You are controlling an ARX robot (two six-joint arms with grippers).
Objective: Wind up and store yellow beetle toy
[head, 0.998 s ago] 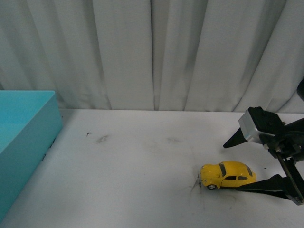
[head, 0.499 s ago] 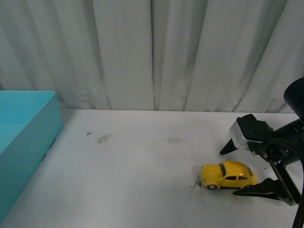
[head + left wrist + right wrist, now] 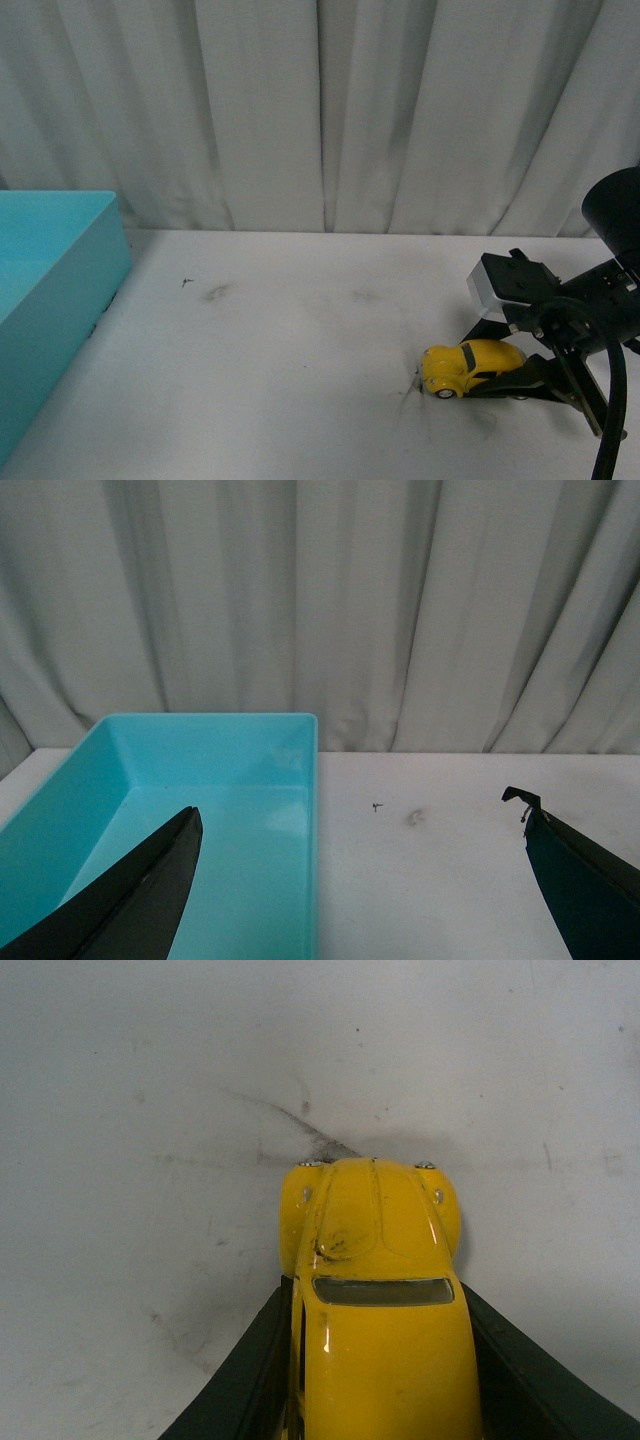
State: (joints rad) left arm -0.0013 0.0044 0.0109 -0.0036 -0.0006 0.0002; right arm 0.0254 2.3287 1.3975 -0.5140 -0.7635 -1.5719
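Observation:
The yellow beetle toy stands on the white table at the right, nose pointing left. My right gripper is shut on its rear half, black fingers on both sides. In the right wrist view the toy fills the lower middle, hood and windscreen showing, with a black finger pressed against each flank. My left gripper is open and empty, held level short of the teal box, pointing toward the curtain; it does not show in the front view.
A teal open box stands at the table's left edge; it also shows in the left wrist view, with nothing inside. Grey curtain hangs behind. Dark scuff marks spot the table.
My right gripper has moved left around the toy's rear and its fingers have closed from wide apart onto the toy's sides. The toy has stayed in place.

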